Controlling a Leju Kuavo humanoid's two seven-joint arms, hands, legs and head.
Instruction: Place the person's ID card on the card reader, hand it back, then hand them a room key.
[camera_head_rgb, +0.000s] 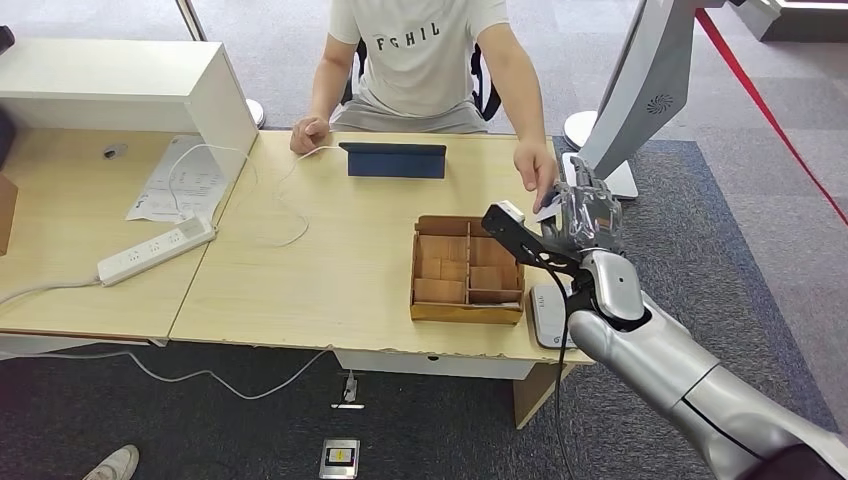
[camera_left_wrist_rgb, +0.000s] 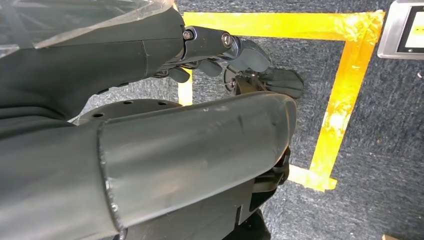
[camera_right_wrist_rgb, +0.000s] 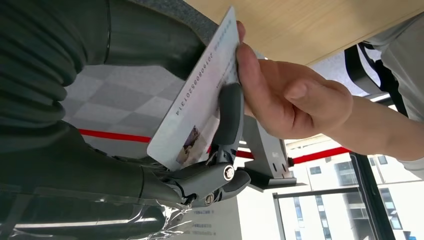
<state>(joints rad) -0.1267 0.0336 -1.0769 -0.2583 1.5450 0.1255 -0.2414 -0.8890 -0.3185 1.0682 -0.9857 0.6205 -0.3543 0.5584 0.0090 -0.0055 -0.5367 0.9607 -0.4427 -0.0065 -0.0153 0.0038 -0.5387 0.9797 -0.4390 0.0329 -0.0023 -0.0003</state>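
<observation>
Long wooden surface (camera_head_rgb: 330, 270), person (camera_head_rgb: 420, 60) seated behind it in a shirt reading "FGHIL", wooden box (camera_head_rgb: 467, 270) of compartments, right hand (camera_head_rgb: 585, 215) past the surface's end, fingers (camera_right_wrist_rgb: 230, 115) pinching the ID card (camera_right_wrist_rgb: 200, 100) printed with a long number, person's hand (camera_right_wrist_rgb: 290, 97) gripping its other edge, left hand (camera_left_wrist_rgb: 235, 52) over the floor, fingers open, holding nothing.

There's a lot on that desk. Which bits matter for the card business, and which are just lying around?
For the job:
- ID card, gripped by the robot's right hand and the person's hand together
- white card reader at the table edge
- wooden divided box

Lying about:
- power strip
- paper sheet
- dark tablet
- left hand, hanging above the floor
</observation>
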